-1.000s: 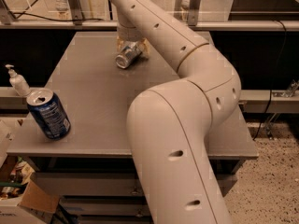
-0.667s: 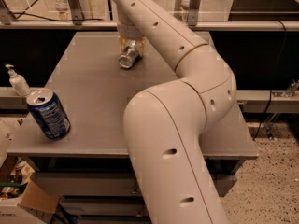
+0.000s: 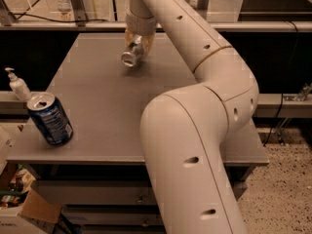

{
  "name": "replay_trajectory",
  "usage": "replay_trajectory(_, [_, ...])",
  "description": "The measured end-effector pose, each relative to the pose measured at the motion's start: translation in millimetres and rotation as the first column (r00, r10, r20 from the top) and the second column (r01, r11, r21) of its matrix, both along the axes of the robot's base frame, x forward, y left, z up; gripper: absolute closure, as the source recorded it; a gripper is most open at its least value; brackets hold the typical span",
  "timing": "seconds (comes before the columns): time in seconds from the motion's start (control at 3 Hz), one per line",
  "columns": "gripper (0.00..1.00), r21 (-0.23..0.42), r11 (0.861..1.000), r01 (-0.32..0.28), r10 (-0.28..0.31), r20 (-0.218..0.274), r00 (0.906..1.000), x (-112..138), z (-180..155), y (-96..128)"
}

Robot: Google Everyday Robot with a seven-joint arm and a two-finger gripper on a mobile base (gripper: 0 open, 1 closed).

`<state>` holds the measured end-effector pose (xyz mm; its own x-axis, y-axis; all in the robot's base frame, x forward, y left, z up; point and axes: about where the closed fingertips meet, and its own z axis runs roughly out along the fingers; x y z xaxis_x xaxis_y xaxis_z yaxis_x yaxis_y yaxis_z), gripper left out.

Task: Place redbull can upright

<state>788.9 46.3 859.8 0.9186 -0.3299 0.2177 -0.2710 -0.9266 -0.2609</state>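
Gripper [image 3: 138,45]: located at upper centre of the frame, at the end of the cream-coloured jointed robot arm [image 3: 195,145] that rises from the lower centre and bends back toward the top. Its two pale, yellowish fingers flank and pinch the slim silver-and-blue metal redbull can [image 3: 131,56].

Redbull can: held at the far middle of the flat grey rectangular table [image 3: 107,106], tilted, not upright. Its round silver end faces the lower left of the frame. Whether its lower edge touches the tabletop cannot be determined.

Other items: a wider dark-blue soda can with white print [image 3: 50,121] stands at the left, near the table's front corner, upright. A small white pump bottle [image 3: 18,86] stands just beyond it at the left edge. A brown cardboard box [image 3: 34,211] sits below the table, lower left.
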Motion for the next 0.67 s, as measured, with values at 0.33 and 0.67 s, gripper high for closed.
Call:
replay_trajectory(0.33, [1.00, 0.103, 0.995, 0.011, -0.015, 0.035, 0.9993, -18, 41, -3])
replay_trajectory(0.67, [1.00, 0.185, 0.982, -0.023, 0.004, 0.107, 0.9943, -46, 84, -11])
